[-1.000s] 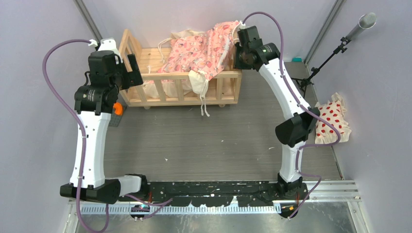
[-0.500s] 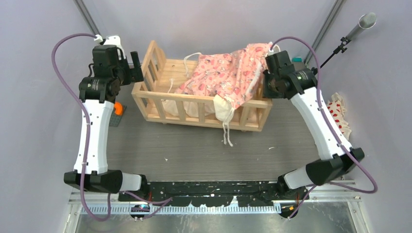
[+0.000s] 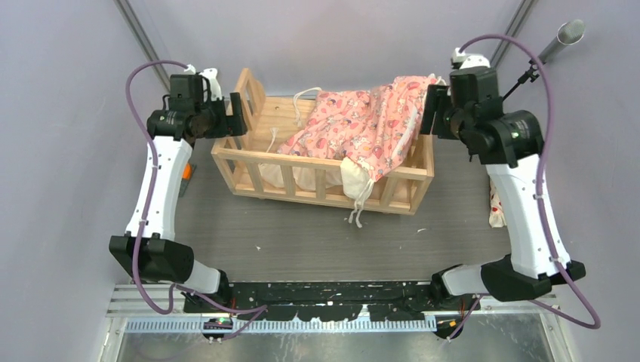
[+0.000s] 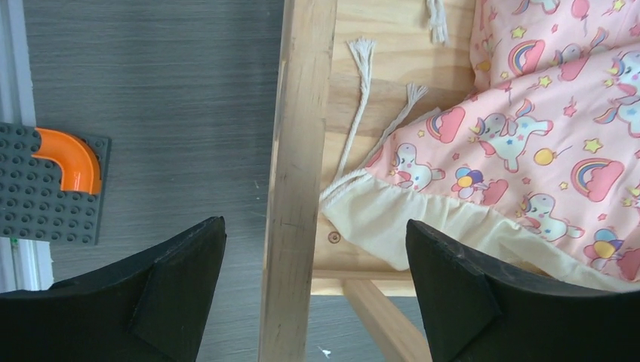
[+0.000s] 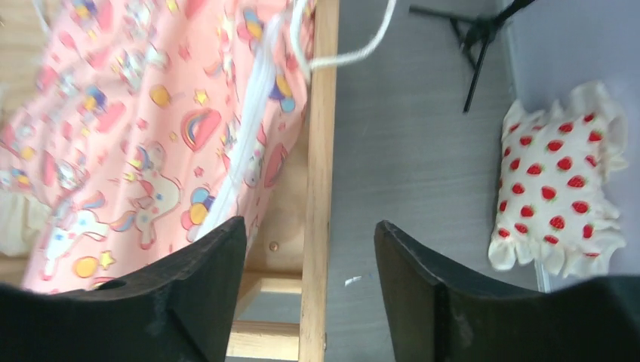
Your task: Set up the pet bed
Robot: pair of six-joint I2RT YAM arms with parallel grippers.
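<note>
We judge the wooden pet bed [image 3: 324,188] stiff and light, best held by its end rails [image 4: 298,151]. Our left hand [image 4: 313,234] straddles one and our right hand [image 5: 309,226] is above the other, spread wide.

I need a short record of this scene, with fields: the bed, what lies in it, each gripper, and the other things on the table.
pet bed: slatted wooden frame, upright, at the far middle of the table
cushion: pink print, in the bed, draped over its right end and front rail
left gripper: open, astride the left end rail
right gripper: open, above the right end rail
pillow: white with red spots, outside the bed, to its right
orange piece: on a grey studded plate, left of the bed
</note>
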